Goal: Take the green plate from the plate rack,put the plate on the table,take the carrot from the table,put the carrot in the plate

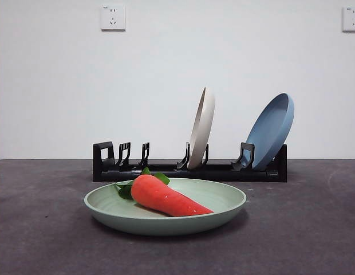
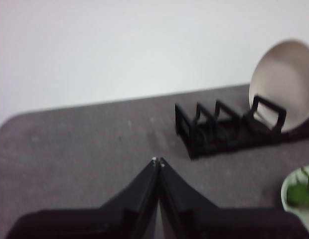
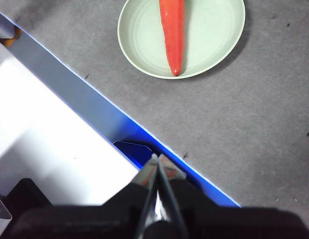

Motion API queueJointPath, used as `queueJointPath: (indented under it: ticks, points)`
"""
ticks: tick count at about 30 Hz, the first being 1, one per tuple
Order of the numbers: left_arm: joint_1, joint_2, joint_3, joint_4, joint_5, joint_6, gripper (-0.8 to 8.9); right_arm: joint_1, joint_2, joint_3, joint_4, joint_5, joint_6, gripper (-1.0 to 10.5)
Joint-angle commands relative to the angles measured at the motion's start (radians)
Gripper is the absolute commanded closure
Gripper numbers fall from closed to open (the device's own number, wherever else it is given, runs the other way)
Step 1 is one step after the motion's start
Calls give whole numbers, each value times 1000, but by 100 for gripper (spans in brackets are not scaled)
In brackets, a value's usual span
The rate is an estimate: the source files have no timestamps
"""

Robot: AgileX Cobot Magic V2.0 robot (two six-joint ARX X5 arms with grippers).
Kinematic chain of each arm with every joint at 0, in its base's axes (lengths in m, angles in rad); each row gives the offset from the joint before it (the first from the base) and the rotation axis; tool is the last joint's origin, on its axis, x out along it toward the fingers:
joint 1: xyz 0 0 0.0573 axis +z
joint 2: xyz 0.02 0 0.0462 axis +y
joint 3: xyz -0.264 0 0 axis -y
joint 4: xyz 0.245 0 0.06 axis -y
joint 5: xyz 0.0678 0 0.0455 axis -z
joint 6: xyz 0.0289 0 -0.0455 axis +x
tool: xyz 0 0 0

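The green plate lies flat on the table in front of the plate rack. The carrot lies in the plate, leaves to the left. In the right wrist view the plate and the carrot show from above. In the left wrist view the rack and the plate's edge show. My left gripper is shut and empty above the table, away from the rack. My right gripper is shut and empty, well away from the plate. Neither gripper shows in the front view.
A cream plate and a blue plate stand upright in the rack; the cream plate also shows in the left wrist view. A white surface with a blue edge lies under my right gripper beside the table.
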Motion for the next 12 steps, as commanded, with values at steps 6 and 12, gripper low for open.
queueJointPath:
  ticks: [6, 12]
  points:
    - [5, -66, -123, 12, 2, -31, 814, 2, 0, -4, 2, 1, 6, 946]
    - [4, -98, -159, -31, 3, -31, 814, 2, 0, -4, 2, 1, 6, 946]
